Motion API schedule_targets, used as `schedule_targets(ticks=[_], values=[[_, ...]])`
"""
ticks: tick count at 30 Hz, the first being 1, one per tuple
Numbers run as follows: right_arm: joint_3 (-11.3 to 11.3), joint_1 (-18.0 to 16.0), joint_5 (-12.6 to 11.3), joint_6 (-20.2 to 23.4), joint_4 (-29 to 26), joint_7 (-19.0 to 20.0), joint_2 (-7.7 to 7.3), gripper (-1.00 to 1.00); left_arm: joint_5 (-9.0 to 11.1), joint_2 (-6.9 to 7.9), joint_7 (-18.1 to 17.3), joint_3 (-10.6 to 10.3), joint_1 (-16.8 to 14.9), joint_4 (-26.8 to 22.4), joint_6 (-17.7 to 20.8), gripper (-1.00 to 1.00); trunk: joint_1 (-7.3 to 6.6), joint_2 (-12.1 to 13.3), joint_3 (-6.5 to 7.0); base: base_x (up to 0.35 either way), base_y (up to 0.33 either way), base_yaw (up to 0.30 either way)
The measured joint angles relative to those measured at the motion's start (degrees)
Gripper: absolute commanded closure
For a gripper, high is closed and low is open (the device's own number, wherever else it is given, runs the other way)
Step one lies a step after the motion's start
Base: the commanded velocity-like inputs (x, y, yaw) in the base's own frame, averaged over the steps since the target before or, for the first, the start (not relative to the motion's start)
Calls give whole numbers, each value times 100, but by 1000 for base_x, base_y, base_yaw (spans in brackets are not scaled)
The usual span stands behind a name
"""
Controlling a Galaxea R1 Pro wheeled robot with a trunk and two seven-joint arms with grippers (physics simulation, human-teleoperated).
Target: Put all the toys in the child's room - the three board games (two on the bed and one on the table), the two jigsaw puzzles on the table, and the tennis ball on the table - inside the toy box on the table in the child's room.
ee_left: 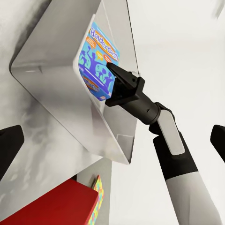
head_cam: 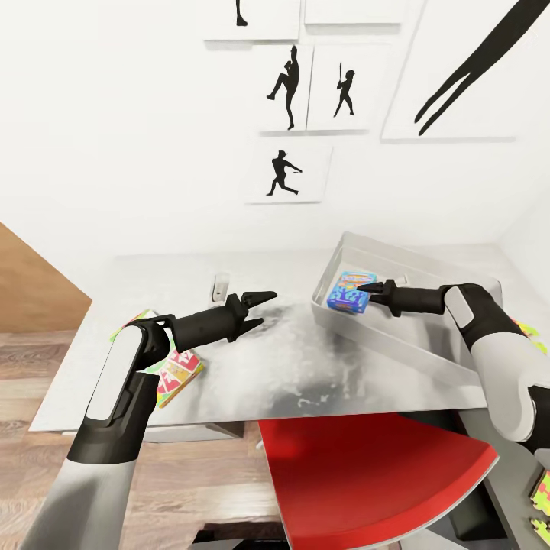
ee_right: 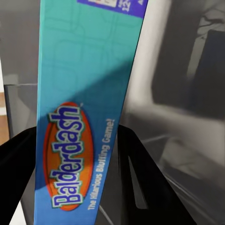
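Your right gripper (head_cam: 365, 289) is holding the blue Balderdash box (head_cam: 347, 291). In the right wrist view you can read the name "Balderdash" in blue-purple letters on a red and orange oval, and under it "The Hilarious Bluffing Game!". The same name shows in blue-purple on the box's blue front in the left wrist view, above dark blue dancing shapes. There is more small print on the box, but it is too tiny to read.

The box sits right between the two black fingers (ee_right: 140, 178) of your right gripper, with its thin teal edge (ee_right: 84, 117) facing the camera. The jaws are closed tight on it, one finger on each flat side. The gripper grabs the box at its edge, and most of the box sticks out past the fingertips.

The box is inside the toy box (head_cam: 405, 344), the silvery bin on the right part of the table (head_cam: 252, 367). It is roughly flat near the bin's left wall. You cannot tell if it touches the bin's floor.

Your left gripper (head_cam: 258, 305) hangs over the middle of the table, well apart from the bin. Its jaws are spread open and there is nothing in them.

Under your left arm, a small yellow, green and red board game (head_cam: 177, 374) lies near the front left of the table. Bits of a bright jigsaw puzzle (head_cam: 544, 496) show at the far right. A red chair (head_cam: 367, 473) stands in front of the table, and black baseball-player pictures (head_cam: 284, 174) hang on the white wall.
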Motion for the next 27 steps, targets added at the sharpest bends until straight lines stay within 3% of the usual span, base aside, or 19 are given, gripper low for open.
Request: schedule_targets(ticks=[27], values=[[7,0,14,-1,-13,-5,70,100,-8,0,0,0,0,0,-3,-100,0,0,0,0,0,0]])
